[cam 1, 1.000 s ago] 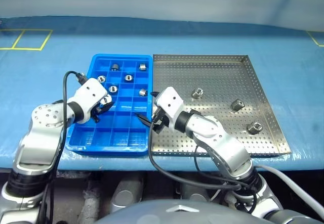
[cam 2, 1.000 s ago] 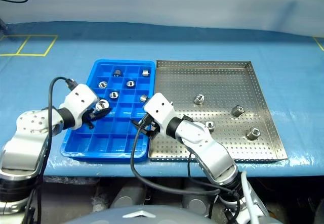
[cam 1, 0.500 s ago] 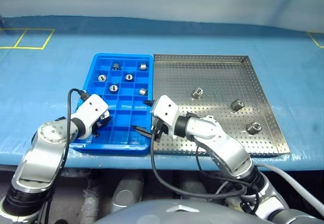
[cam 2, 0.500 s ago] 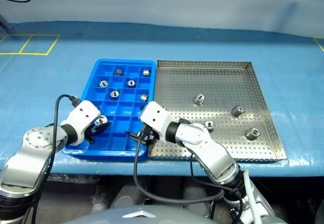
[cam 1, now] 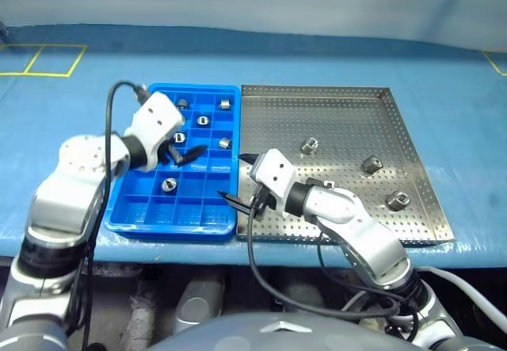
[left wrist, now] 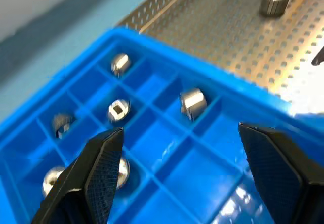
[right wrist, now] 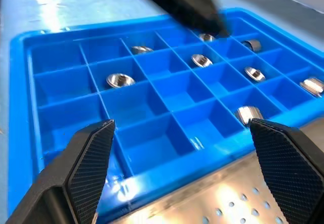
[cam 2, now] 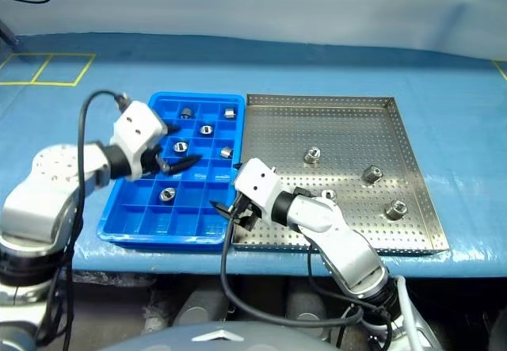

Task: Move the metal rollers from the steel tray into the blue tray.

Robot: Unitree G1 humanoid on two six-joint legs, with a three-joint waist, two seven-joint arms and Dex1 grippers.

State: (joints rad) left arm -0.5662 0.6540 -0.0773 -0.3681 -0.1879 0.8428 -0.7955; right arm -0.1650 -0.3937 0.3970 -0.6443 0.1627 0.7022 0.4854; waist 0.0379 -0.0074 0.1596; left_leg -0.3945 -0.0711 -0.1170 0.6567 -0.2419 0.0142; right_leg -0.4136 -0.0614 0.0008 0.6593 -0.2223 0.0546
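Having just dropped a metal roller (cam 1: 169, 183) into the blue tray (cam 1: 150, 218), the left gripper (cam 1: 184, 154) lifts away released, empty.

Left gripper (cam 1: 184, 157) raised, its 2 fingers spread, empty; right gripper (cam 1: 238, 178) low, spread wide, empty.
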